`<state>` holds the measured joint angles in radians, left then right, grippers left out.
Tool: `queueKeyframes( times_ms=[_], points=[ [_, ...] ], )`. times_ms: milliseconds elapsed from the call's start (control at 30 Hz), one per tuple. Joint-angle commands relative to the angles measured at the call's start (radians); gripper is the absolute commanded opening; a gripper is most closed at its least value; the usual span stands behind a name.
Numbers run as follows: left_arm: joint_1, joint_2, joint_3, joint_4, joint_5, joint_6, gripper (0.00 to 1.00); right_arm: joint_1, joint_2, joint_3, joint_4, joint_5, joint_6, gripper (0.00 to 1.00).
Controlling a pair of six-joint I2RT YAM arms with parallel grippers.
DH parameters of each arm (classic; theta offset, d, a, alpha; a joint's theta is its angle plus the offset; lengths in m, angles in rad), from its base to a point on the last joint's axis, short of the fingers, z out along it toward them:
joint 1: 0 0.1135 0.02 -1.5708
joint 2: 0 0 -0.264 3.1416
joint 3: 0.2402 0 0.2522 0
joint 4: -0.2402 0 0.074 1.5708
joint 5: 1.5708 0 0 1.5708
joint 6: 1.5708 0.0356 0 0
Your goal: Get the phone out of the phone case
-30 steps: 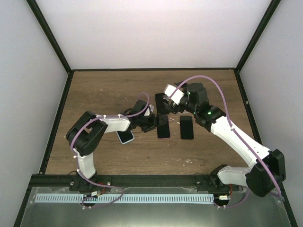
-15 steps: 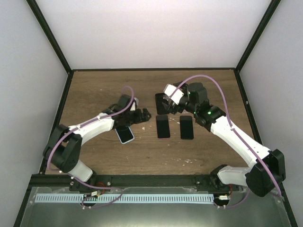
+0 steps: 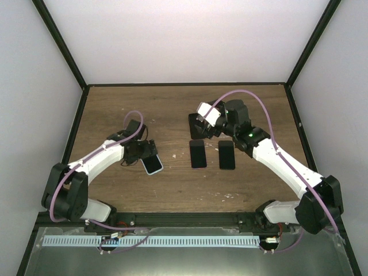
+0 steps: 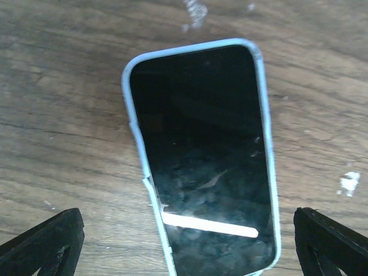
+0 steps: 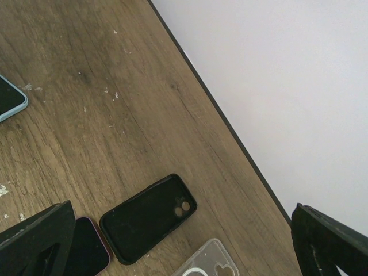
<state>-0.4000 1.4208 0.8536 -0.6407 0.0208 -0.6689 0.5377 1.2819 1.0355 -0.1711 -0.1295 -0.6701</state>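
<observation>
We note the left pincer spread wide, the phone in its blue case lying flat just ahead between the fingers. The right pincer gapes too, holding nothing.

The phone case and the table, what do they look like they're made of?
Case: pale blue, thin and matte, likely soft plastic or silicone; its left rim shows a kink, as if flexible. Table: brown wood grain, matte, with white scuffs; solid wood or laminate, I cannot tell.
</observation>
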Motion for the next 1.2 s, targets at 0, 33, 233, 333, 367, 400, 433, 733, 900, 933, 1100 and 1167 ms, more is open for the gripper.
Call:
queueKeyframes(
  times_ms=[0, 33, 233, 333, 367, 400, 433, 733, 900, 933, 1100, 1167],
  points=[
    [0.008, 0.032, -0.004, -0.032, -0.027, 0.021, 1.00, -0.013, -0.006, 0.048, 0.026, -0.011, 0.022, 1.00],
    [0.009, 0.041, -0.001, -0.023, -0.023, 0.023, 1.00, -0.014, -0.006, 0.048, 0.024, -0.010, 0.024, 1.00],
    [0.008, 0.110, 0.026, 0.022, -0.004, 0.028, 1.00, -0.019, -0.013, 0.042, 0.020, -0.005, 0.024, 1.00],
    [0.008, 0.152, 0.045, 0.034, 0.005, 0.023, 1.00, -0.021, -0.014, 0.041, 0.019, 0.002, 0.026, 1.00],
    [0.008, 0.167, 0.052, 0.036, 0.009, 0.023, 1.00, -0.022, -0.015, 0.043, 0.019, 0.004, 0.030, 1.00],
    [0.007, 0.180, 0.061, 0.041, 0.024, 0.030, 1.00, -0.024, -0.015, 0.046, 0.019, 0.002, 0.036, 1.00],
    [0.005, 0.193, 0.073, 0.044, 0.037, 0.032, 1.00, -0.026, -0.016, 0.049, 0.020, 0.000, 0.038, 1.00],
    [-0.092, 0.316, 0.183, 0.072, -0.005, 0.102, 1.00, -0.037, -0.018, 0.046, 0.019, -0.001, 0.038, 1.00],
    [-0.155, 0.370, 0.226, 0.063, -0.056, 0.200, 1.00, -0.048, -0.019, 0.046, 0.021, -0.005, 0.032, 1.00],
    [-0.160, 0.379, 0.235, 0.051, -0.077, 0.223, 1.00, -0.050, -0.022, 0.045, 0.020, -0.007, 0.032, 1.00],
    [-0.162, 0.386, 0.221, -0.012, -0.129, 0.265, 0.99, -0.053, -0.034, 0.029, 0.027, -0.011, 0.028, 1.00],
    [-0.162, 0.375, 0.191, -0.011, -0.131, 0.264, 0.97, -0.054, -0.035, 0.029, 0.028, -0.011, 0.027, 1.00]
  ],
)
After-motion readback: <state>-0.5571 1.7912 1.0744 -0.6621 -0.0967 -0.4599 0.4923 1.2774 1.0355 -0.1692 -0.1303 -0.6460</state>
